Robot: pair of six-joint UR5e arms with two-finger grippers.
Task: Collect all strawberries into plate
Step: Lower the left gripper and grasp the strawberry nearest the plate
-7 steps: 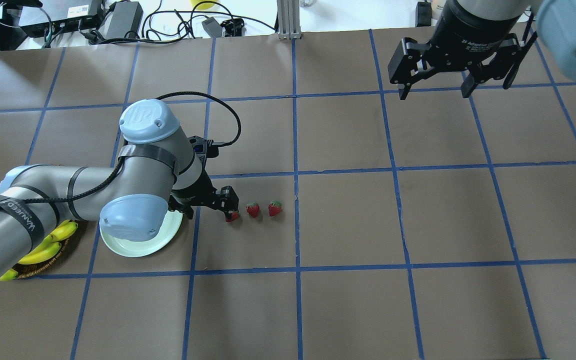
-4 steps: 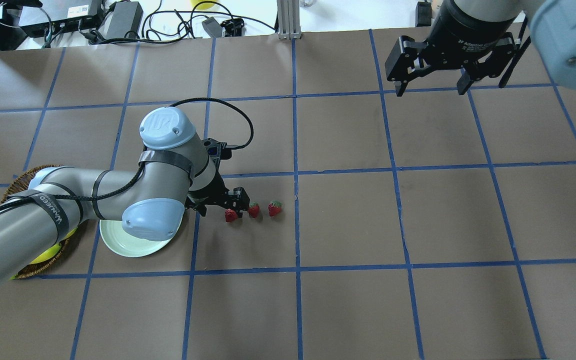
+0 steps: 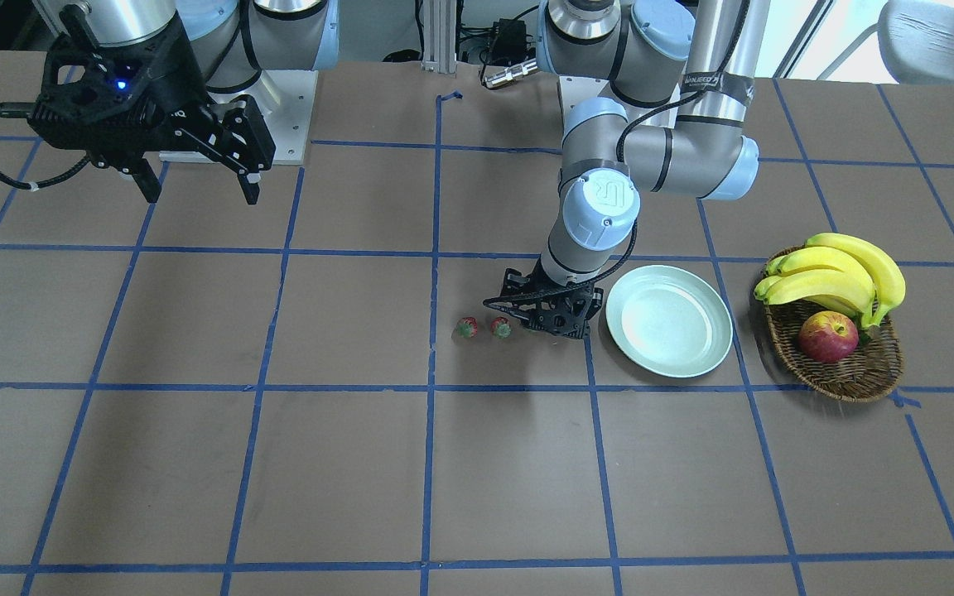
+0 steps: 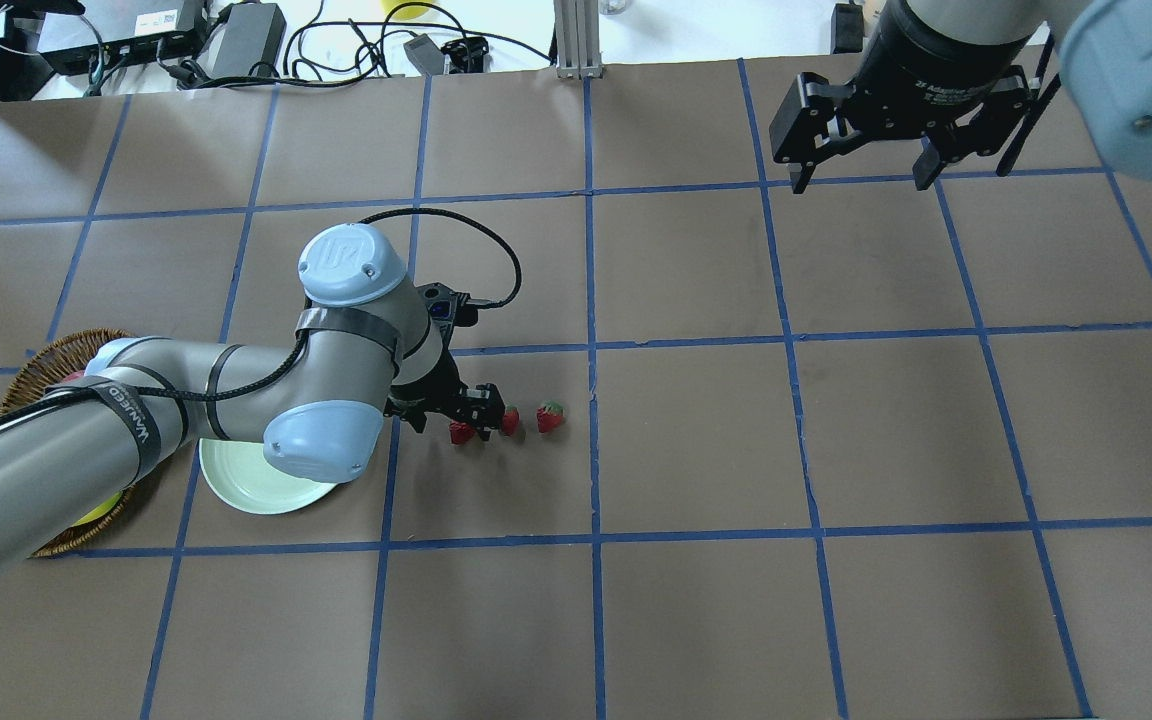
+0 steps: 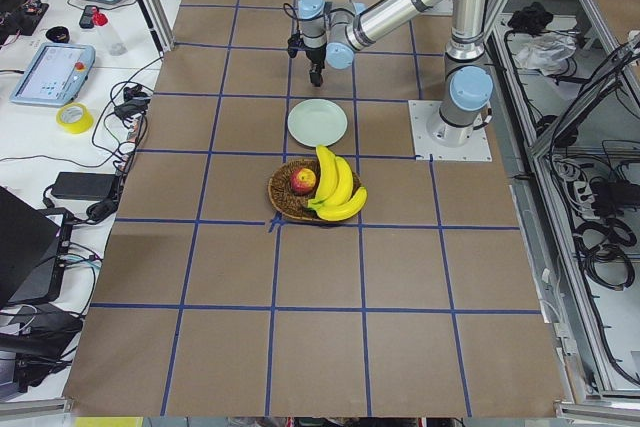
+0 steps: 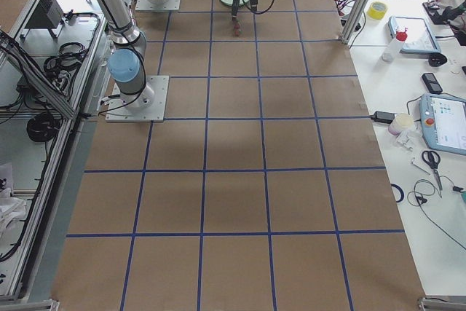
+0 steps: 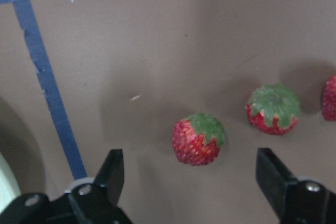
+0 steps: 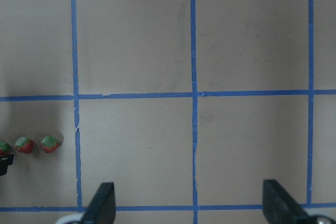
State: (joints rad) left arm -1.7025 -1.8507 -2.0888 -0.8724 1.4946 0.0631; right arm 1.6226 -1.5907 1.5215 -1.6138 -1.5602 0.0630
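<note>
Logged left gripper (image 4: 479, 410) low over the table, fingers (image 7: 113, 170) spread wide, nothing clamped. Found nearest strawberry (image 7: 198, 139) framed between the two fingers in the left wrist view, ahead of the tips, untouched. Noted middle strawberry (image 7: 273, 109) just beyond it and far strawberry (image 7: 331, 98) cut by the frame edge. Placed all three in one short row on the brown table paper, near the plate (image 3: 676, 327), none in it.

Compared with overhead views from the last second: gripper carried along the row away from the plate, from covering part of the nearest strawberry to sitting about between it and the middle one. No shift in any berry. Judged as lining-up only: no grasp made, plate count zero, all three left to move.

Recorded right gripper (image 4: 863, 183) raised at the far side, fingers wide apart, empty, well apart from the row.

Lost the nearest strawberry behind the left gripper in the front view; counted only two there. Lost most of the plate under the left arm in the overhead view; confirmed bare from the front view. Cannot tell fingertip height above the paper. Cannot settle the target: from overhead, seemingly the gap by the middle one; from the wrist, the nearest. Side views too small for berries. Noted wicker basket (image 3: 850, 377) with bananas (image 3: 833, 273) and apple (image 3: 827, 336) beyond the plate.
</note>
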